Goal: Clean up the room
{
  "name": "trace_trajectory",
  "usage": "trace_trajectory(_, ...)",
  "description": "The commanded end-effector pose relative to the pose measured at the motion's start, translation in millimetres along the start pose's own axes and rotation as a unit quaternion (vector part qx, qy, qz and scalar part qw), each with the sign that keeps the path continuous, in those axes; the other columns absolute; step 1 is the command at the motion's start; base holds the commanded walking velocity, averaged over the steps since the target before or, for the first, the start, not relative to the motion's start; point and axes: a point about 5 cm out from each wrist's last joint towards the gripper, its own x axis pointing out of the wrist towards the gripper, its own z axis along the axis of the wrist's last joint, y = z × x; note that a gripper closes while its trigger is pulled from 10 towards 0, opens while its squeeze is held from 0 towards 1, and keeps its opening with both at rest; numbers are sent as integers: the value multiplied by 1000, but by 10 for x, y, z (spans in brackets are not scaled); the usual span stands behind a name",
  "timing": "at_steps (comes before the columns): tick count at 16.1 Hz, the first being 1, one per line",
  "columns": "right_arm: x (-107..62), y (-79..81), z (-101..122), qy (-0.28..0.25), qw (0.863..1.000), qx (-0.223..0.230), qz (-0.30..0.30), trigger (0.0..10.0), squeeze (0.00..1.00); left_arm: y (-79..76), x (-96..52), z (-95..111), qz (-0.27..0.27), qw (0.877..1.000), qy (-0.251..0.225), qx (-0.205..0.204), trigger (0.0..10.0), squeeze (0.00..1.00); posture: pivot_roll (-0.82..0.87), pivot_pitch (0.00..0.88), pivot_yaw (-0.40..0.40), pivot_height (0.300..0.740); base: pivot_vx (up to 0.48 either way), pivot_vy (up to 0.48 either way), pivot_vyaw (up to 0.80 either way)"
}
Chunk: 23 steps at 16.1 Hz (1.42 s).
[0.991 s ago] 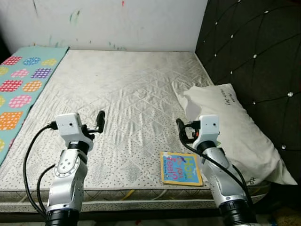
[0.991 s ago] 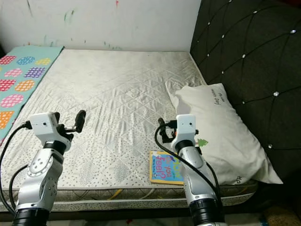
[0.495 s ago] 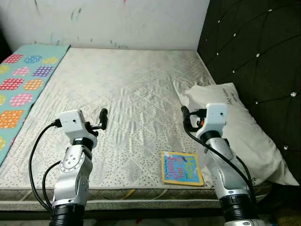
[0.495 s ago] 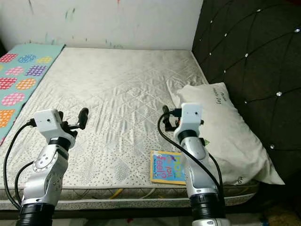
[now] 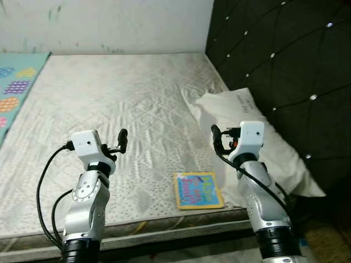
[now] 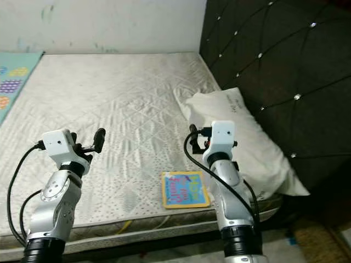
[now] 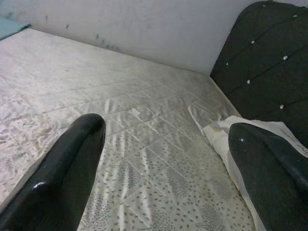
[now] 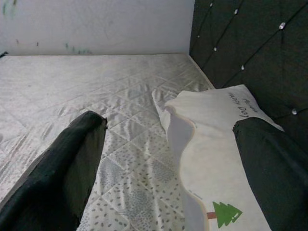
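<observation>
A colourful children's book (image 5: 197, 189) lies flat on the pale quilted mattress (image 5: 109, 93), close to its front edge. A white pillow (image 5: 233, 109) with a small green tree print rests at the right side against the headboard. My left gripper (image 5: 123, 140) hovers open over the front left of the mattress, holding nothing. My right gripper (image 5: 215, 136) is open and empty too, raised above the book's far right corner and the pillow's left edge. Both wrist views look along widely spread black fingers (image 7: 72, 159) across the bed.
A dark tufted headboard (image 5: 285, 55) runs along the right side. A teal blanket with coloured patches (image 5: 16, 76) lies at the far left. A white marked wall (image 5: 109, 22) closes the back. Floor (image 5: 326, 244) shows at the lower right past the bed corner.
The whole picture has slid left, so the camera has turned right; the blanket is nearly out of view. Both arms keep much the same raised pose, grippers still open.
</observation>
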Motion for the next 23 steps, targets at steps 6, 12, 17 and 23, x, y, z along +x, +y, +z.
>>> trace_trajectory(6,-7,11,-2,-1,1000,-9,1,10000,0,41,5,5,10,1000,1,-2,10000,0,-91,0,-26,740,0,262,0)
trace_trajectory(12,-3,-13,-13,3,1000,-14,-2,10000,0,33,16,5,10,1000,2,-4,10000,0,-96,0,-25,740,0,339,0)
trace_trajectory(17,2,48,-18,4,1000,-11,2,10000,0,41,21,6,12,1000,2,-4,10000,0,-95,0,-26,740,0,346,0)
trace_trajectory(23,8,43,-28,6,1000,-13,4,10000,0,40,26,0,13,1000,3,-4,10000,0,-98,0,-29,740,0,346,0)
